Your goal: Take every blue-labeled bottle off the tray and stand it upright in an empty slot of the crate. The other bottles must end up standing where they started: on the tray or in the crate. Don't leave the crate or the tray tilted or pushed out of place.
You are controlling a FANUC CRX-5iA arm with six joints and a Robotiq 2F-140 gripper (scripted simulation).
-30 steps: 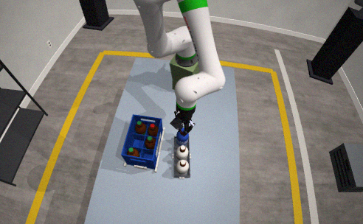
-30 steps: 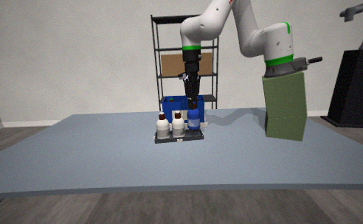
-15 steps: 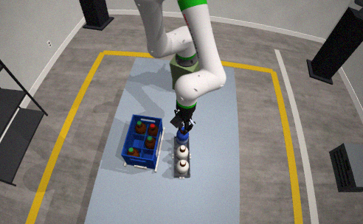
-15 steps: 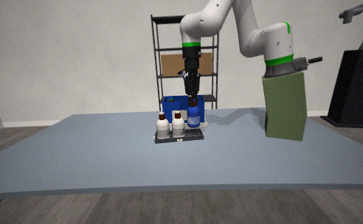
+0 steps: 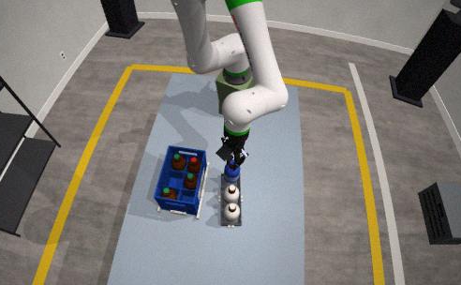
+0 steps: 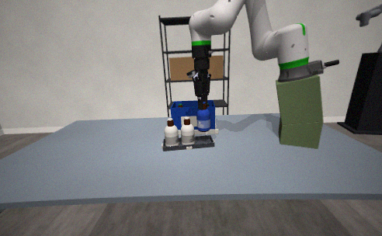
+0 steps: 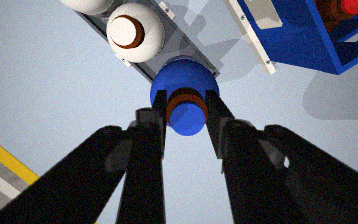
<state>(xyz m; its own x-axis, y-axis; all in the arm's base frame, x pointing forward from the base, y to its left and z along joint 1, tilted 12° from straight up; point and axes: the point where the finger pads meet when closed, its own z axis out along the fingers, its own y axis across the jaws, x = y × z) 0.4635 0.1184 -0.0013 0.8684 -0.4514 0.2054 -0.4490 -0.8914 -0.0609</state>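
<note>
My gripper [image 7: 185, 104] is shut on the neck of the blue-labeled bottle [image 6: 203, 119], just under its blue cap. The bottle hangs upright a little above the far end of the dark tray [image 6: 188, 144]. It also shows from above in the top view [image 5: 231, 172] and in the wrist view [image 7: 184, 89]. Two white-labeled bottles [image 5: 231, 193] [image 5: 231, 211] stand on the tray. The blue crate [image 5: 181, 186] sits left of the tray and holds several brown bottles with green and red caps. Two of its slots look empty.
A green block [image 6: 300, 112] under the arm's base stands at the far right of the table. A black shelf rack [image 6: 194, 62] stands behind the table. The crate's white rail lies close beside the tray.
</note>
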